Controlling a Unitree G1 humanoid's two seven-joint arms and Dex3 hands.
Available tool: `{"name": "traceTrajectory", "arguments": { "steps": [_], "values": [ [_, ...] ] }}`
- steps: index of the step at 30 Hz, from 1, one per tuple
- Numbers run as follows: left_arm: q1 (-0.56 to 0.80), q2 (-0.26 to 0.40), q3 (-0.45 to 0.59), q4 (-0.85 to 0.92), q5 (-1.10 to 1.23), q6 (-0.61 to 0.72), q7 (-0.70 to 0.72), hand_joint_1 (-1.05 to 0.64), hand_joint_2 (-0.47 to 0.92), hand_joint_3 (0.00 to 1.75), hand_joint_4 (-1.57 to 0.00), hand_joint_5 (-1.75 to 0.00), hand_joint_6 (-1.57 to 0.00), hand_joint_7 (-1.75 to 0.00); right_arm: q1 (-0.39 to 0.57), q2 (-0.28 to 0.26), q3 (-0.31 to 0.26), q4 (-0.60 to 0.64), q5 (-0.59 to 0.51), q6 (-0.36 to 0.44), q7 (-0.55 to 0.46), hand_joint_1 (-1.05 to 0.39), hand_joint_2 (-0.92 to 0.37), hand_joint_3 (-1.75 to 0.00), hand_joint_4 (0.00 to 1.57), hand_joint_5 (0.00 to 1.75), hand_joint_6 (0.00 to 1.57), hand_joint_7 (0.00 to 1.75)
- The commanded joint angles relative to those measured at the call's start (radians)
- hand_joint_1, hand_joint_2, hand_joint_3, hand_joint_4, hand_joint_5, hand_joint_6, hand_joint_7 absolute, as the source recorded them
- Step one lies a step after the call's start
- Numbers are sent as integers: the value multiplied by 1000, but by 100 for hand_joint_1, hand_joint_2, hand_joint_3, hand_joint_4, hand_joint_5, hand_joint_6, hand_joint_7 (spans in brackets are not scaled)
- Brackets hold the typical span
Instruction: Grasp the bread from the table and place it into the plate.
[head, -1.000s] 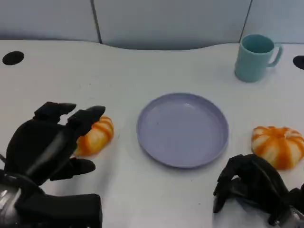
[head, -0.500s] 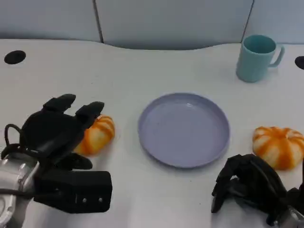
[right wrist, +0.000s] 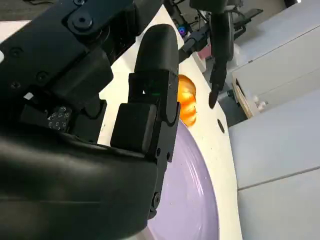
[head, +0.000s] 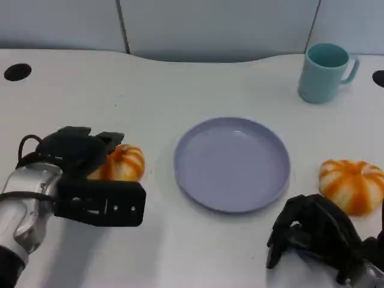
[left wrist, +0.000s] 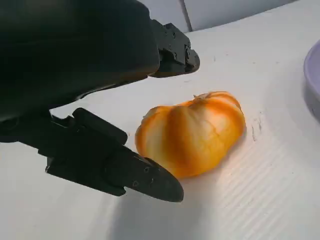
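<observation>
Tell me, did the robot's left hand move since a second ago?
Yes. The left hand has dropped lower and now sits down by the bread, fingers around it but apart. The plate stayed put.

- A white table (head: 150,90) with a smooth top carries everything; its far edge curves in a shallow wave against pale wall panels.
- A round, shallow lavender plate (head: 231,163) sits near the middle.
- An orange-and-white striped bread roll (head: 123,163) lies just left of the plate, apart from it.
- A second orange-and-white striped bun (head: 353,185) lies to the plate's right.
- A light teal mug (head: 324,72) stands upright at the far right, handle pointing right.
- Black round holes (head: 16,72) mark the far corners.
</observation>
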Motion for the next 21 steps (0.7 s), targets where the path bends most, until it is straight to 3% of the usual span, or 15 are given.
{"name": "traceTrajectory", "arguments": {
  "steps": [1, 9, 21],
  "values": [
    [-51, -8, -33, 76, -9, 10, 24, -54, 72, 0, -1, -5, -13, -1, 10, -14, -7, 0, 1, 8, -4, -105, -52, 0, 157, 56, 157, 34],
    [-217, -77, -112, 387, -16, -5, 99, -53, 72, 1, -1, -6, -11, 0, 12, -17, -6, -1, 0, 2, -5, -105, -52, 0, 157, 57, 157, 35],
    [-316, -126, -150, 645, -87, -92, 130, -54, 75, 1, -1, -7, -14, -1, 16, -15, -6, -9, 6, 16, -6, -105, -51, 0, 157, 56, 157, 33]
  ]
}}
